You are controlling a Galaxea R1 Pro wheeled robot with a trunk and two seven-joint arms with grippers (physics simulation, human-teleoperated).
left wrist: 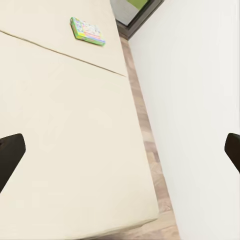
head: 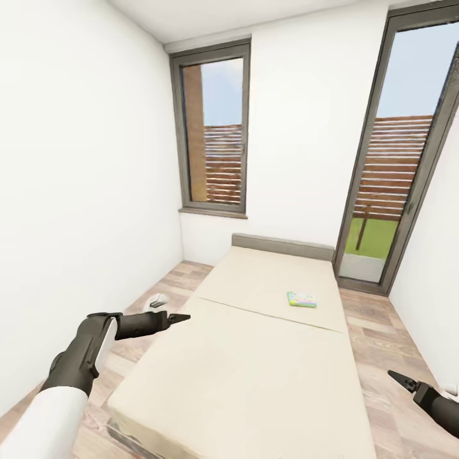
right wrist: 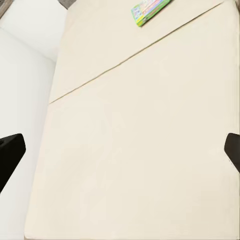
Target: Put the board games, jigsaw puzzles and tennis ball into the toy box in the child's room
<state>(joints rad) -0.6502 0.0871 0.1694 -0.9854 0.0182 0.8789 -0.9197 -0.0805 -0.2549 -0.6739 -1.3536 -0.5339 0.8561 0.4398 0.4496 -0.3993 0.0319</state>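
Board game location: we see one board game lying flat on the far section of the bed, just past the seam between the two mattress sections and toward the side nearer the glass door.
Room: we face white walls, a light wood-plank floor and two tall grey-framed openings, a window and a glass door.
Bed: we find the bed low and wide, with a plain cream mattress in two sections and a low grey headboard against the far wall.
Left arm: we hold it over the floor just beside the bed's left edge, the forearm white, the wrist dark.
Left pincer: our left pincer points toward the bed; in the left wrist view its two dark fingertips sit wide apart, so it stands spread and holds nothing.
Right pincer: our right pincer hangs over the floor at the bed's right side; in the right wrist view its fingertips are likewise wide apart, with nothing between them.
Board game look: we see bright green edging and small coloured squares on its face, also from the right wrist view.
Small object: we notice a pale item at our left wrist; it is part of our own arm.
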